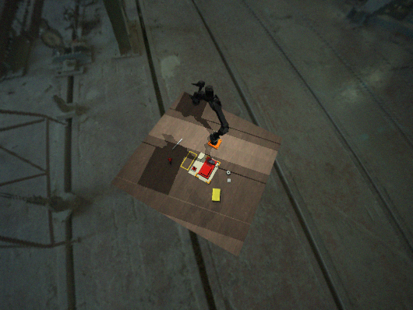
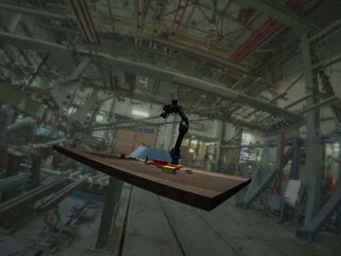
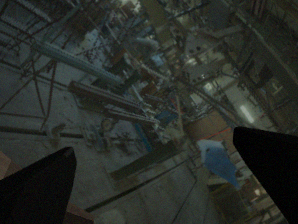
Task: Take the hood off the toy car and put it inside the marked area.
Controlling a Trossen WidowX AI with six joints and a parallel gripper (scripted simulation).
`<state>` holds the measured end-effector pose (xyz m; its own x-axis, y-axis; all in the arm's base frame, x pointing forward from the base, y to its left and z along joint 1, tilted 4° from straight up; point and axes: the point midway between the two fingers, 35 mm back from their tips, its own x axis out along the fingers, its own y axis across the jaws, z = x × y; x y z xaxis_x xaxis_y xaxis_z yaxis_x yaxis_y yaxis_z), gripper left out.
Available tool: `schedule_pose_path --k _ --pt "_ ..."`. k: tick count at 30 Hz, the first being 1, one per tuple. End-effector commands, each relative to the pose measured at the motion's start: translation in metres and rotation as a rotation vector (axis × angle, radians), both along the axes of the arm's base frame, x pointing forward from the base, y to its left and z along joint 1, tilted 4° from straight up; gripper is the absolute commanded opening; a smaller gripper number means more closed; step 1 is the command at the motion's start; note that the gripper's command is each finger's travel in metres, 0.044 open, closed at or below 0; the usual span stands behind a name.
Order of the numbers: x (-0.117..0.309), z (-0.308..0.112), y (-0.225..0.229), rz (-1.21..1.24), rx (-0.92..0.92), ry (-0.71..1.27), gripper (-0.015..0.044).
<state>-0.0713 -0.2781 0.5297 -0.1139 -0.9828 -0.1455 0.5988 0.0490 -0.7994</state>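
Observation:
The toy car [image 1: 206,169] [image 2: 159,162] shows as a red body on a white board, with a dark patch near one end. Its hood is too small to tell apart from the body. The marked area [image 1: 185,160] is a thin yellow rectangle on the table, beside the left edge of the white board. My gripper [image 1: 193,93] [image 2: 161,112] [image 3: 157,145] is open and empty. It hangs high above the table's far left part, well away from the car. The wrist view shows spread dark fingers with only the hall beyond, and not the car or marked area.
A yellow block [image 1: 216,195] [image 2: 168,169] lies in front of the car. A small ring [image 1: 228,172] and a small white cube [image 1: 229,180] lie to its right. A thin white rod [image 1: 177,143] and a small red thing [image 1: 170,160] [image 2: 123,155] lie left. The arm's base is on an orange plate.

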Motion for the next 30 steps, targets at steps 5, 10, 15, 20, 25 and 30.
schedule_pose_path --k 5,10,15,20,25,30 --pt "0.075 -0.053 -0.04 0.218 0.172 -0.196 0.044" --pt "0.137 -0.089 -0.05 0.349 0.317 -0.294 0.044" --pt "0.202 -0.125 -0.043 0.462 0.477 -0.358 0.044" --pt "0.265 -0.163 -0.02 0.554 0.653 -0.382 0.044" --pt "0.322 -0.202 0.019 0.623 0.831 -0.364 0.044" --pt "0.367 -0.239 0.072 0.671 0.998 -0.306 0.044"
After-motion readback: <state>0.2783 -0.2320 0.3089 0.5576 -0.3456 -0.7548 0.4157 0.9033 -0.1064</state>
